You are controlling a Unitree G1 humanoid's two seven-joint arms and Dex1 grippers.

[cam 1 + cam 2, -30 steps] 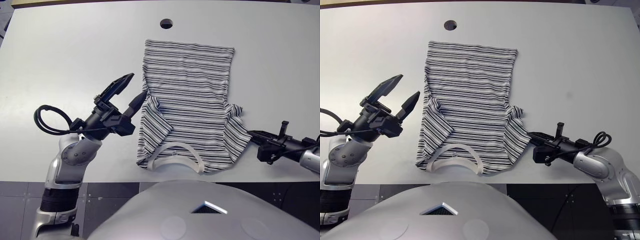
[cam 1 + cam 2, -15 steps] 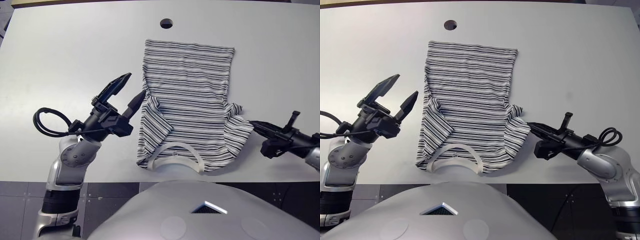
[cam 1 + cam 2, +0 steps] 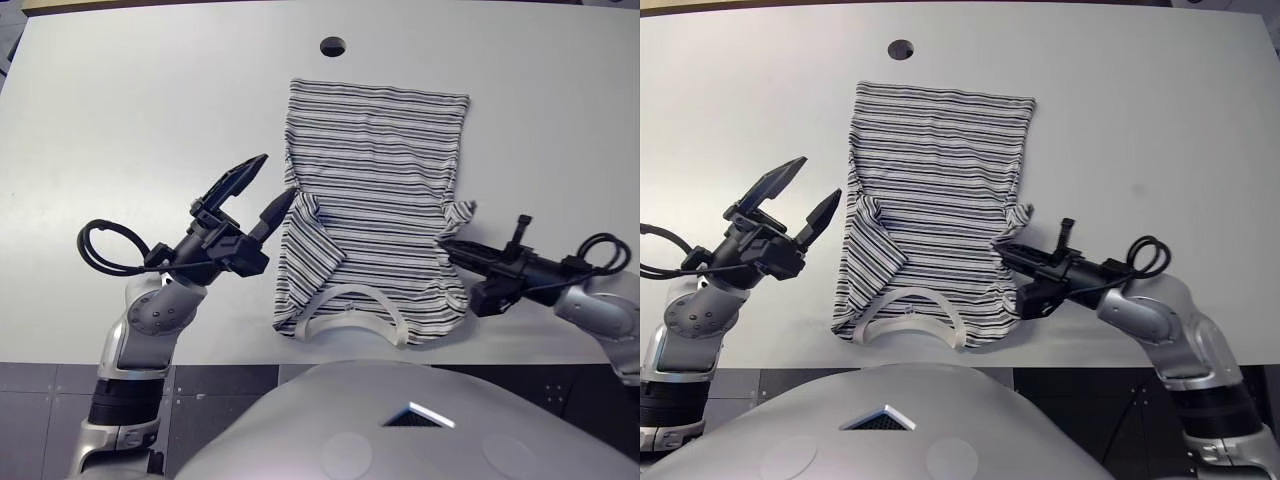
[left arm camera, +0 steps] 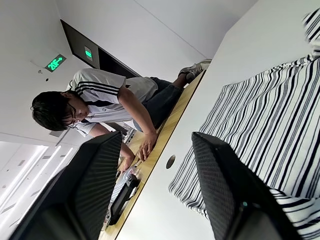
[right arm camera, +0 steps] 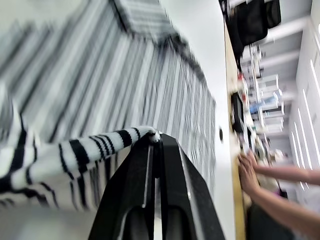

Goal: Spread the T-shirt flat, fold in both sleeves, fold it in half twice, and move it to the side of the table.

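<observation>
Striped T-shirt [image 3: 375,180] lying mid-table [image 3: 120,100], collar toward the robot. Its right sleeve [image 3: 462,212], spread outward a second ago, has been drawn inward over the body by the right gripper [image 3: 447,246], whose jaws are clamped on the fabric. The left gripper [image 3: 275,177] is held half open just beside the shirt's left edge. The sleeve-folding step is judged nearly complete, with release pending.
</observation>
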